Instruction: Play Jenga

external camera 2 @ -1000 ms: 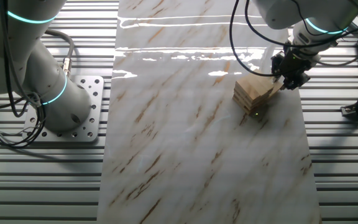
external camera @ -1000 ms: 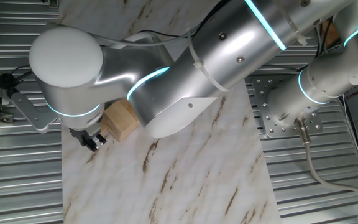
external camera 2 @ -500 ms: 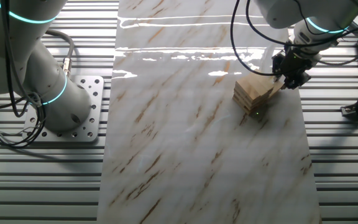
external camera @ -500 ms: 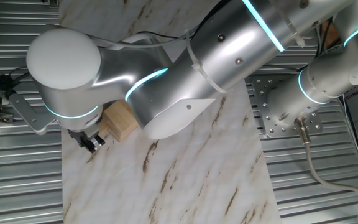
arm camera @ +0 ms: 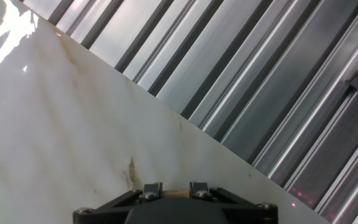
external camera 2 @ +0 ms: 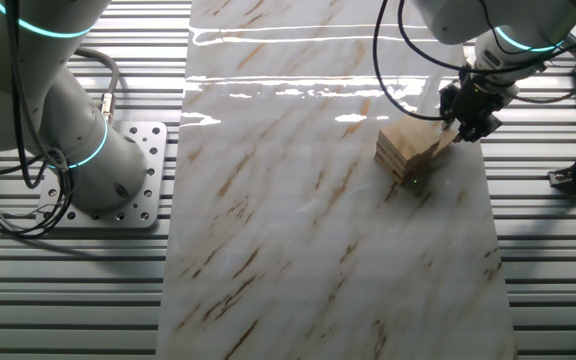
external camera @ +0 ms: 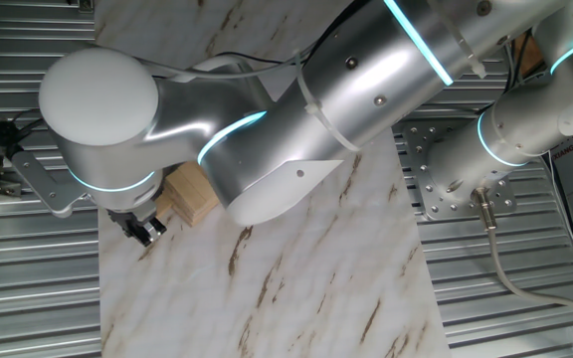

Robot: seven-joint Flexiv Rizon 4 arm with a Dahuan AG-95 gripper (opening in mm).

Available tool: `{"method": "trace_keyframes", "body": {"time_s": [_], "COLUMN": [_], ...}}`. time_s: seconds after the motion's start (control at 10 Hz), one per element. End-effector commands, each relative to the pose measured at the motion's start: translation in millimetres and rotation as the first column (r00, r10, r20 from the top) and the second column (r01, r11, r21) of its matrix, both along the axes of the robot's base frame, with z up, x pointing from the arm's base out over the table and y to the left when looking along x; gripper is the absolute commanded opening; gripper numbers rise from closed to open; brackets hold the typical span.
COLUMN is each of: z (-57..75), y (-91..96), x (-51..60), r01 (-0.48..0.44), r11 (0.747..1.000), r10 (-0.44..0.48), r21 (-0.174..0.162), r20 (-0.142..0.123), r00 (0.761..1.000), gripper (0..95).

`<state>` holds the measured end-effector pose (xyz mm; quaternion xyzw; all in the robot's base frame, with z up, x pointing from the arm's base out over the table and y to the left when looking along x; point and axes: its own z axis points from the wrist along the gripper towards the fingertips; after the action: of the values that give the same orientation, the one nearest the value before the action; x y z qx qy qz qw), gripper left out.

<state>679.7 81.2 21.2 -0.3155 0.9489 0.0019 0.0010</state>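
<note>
The Jenga stack (external camera: 192, 192) is a small low pile of light-tan wooden blocks near one edge of the marble slab; it also shows in the other fixed view (external camera 2: 405, 152). One block (external camera 2: 439, 143) sticks out of the stack at an angle toward my gripper (external camera 2: 461, 128). In the hand view the gripper (arm camera: 173, 190) has a strip of tan wood (arm camera: 173, 194) between its two black fingers, so it is shut on that block. In the one fixed view the gripper (external camera: 145, 229) sits just left of the stack, mostly hidden under the arm.
The marble slab (external camera 2: 308, 220) lies on a ribbed metal table (arm camera: 260, 81), and its edge runs close beside the gripper. A second arm's base stands on a bolted plate (external camera 2: 133, 170). Black cables (external camera 2: 393, 60) hang over the slab near the stack.
The arm and gripper have shifted very slightly away from the stack, with the block still held. The stack itself has not visibly moved.
</note>
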Motion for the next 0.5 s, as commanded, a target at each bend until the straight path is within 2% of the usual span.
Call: {"method": "trace_keyframes", "body": {"time_s": [0.1,0.5], "z": [0.3,0.5], "y": [0.7,3.3], "x": [0.8,5.0], "r01": [0.001,0.002], "r11": [1.0,1.0], "r10": [-0.001,-0.002], "r21": [0.0,0.001], "r20": [-0.002,-0.004], "r00": [1.0,1.0], "gripper": [0.0,0.0]}}
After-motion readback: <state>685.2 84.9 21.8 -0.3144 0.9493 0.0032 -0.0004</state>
